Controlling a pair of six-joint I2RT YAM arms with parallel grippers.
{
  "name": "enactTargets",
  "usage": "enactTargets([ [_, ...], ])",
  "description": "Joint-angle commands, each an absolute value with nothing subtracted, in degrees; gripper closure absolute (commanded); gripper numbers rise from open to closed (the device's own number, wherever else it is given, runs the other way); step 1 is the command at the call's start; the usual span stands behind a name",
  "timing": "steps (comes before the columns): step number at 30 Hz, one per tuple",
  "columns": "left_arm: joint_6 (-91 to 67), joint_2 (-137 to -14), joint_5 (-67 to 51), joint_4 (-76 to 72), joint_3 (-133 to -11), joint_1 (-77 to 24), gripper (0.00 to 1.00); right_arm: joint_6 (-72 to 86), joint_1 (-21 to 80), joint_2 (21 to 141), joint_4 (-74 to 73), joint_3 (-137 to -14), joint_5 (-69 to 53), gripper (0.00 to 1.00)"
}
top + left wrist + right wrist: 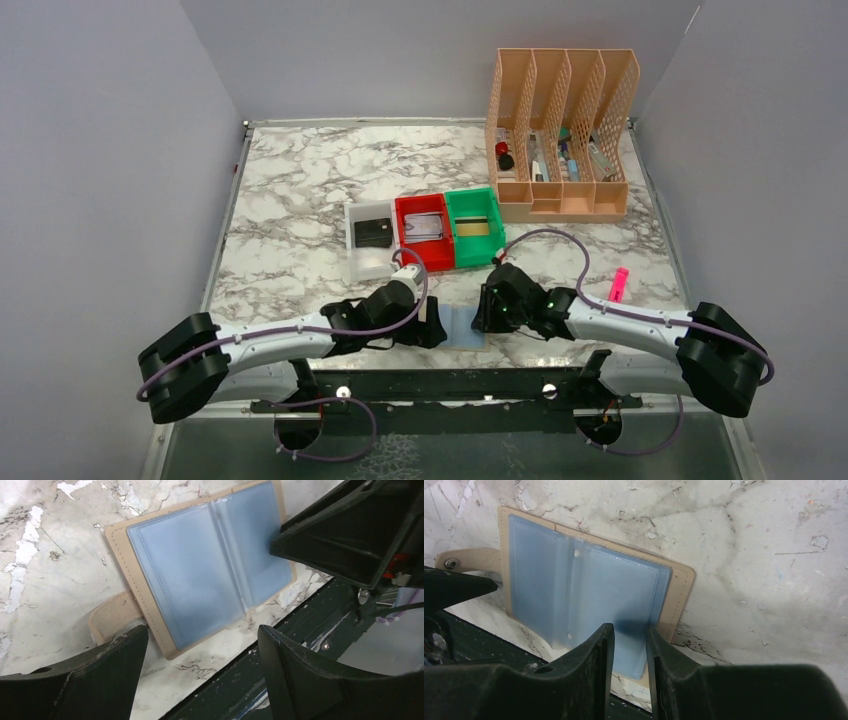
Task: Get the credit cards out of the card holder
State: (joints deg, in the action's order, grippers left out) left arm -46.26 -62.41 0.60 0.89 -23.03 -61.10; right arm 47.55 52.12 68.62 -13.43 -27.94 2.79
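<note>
The card holder (466,327) lies open and flat at the near edge of the worktop (300,200), about midway along it, its blue-grey pockets facing up and its tan strap (112,616) sticking out on the left. The left gripper (202,632) hangs just over the holder's left side with its fingers spread wide, clasping nothing. The right gripper (630,627) has its tips down on the right-hand pocket page, the fingers a narrow gap apart; whether they pinch the page cannot be told. Toward the middle of the worktop, a black card (372,233) sits in a white tray (352,262) and a grey card (424,226) in the red tray (437,260) beside it.
</note>
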Motion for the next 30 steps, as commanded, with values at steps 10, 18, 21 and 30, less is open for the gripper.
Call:
enactTargets([
  [10, -46.65, -68.6, 5.18, -4.33, -26.86, -63.04, 0.24, 44.5, 52.03, 69.54, -14.37, -28.23, 3.64, 0.65],
  [18, -47.83, -64.38, 11.32, -2.69, -27.22, -64.53, 0.23, 44.24, 52.03, 70.12, -14.33, -27.91, 3.79, 0.65],
  [21, -47.97, -63.74, 12.03, -2.1, -27.44, -64.71, 0.23, 44.07, 52.03, 69.98, -14.66, -28.03, 4.2, 0.65],
  [30, -47.85, -65.46, 13.57, -1.6, -28.17, -65.43, 0.24, 44.08, 52.03, 70.05, -15.1, -28.51, 4.61, 0.65],
])
